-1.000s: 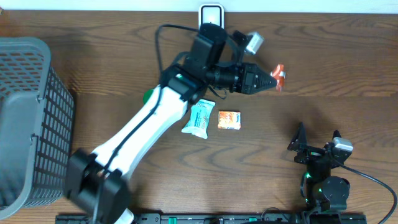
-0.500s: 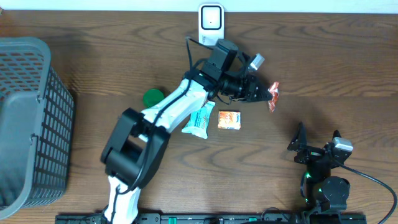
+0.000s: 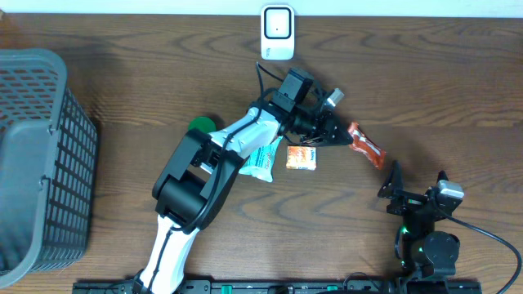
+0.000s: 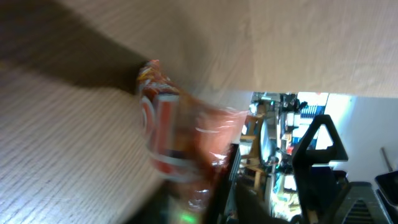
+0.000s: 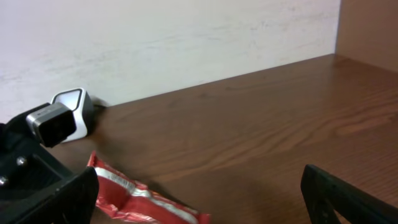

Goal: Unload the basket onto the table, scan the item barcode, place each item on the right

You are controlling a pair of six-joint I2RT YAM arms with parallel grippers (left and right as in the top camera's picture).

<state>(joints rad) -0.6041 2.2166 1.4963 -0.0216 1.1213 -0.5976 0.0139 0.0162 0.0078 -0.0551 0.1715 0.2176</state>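
**Red wrapper comes down, away from the scanner**

Over the last second we see the left gripper (image 3: 341, 139) carry the red wrapper (image 3: 367, 145) from up beside the scanner (image 3: 277, 22) down toward the right gripper (image 3: 417, 178). The wrapper is still at the left fingertips, above the wood and well apart from the scanner. Whether the left jaws have begun to open we cannot tell, because that wrist view is blurred. The right jaws stand wide, holding nothing. We judge this item's scan done and its set-down under way, with 3 left to scan: the teal packet (image 3: 263, 157), the orange box (image 3: 301, 157) and the green round item.
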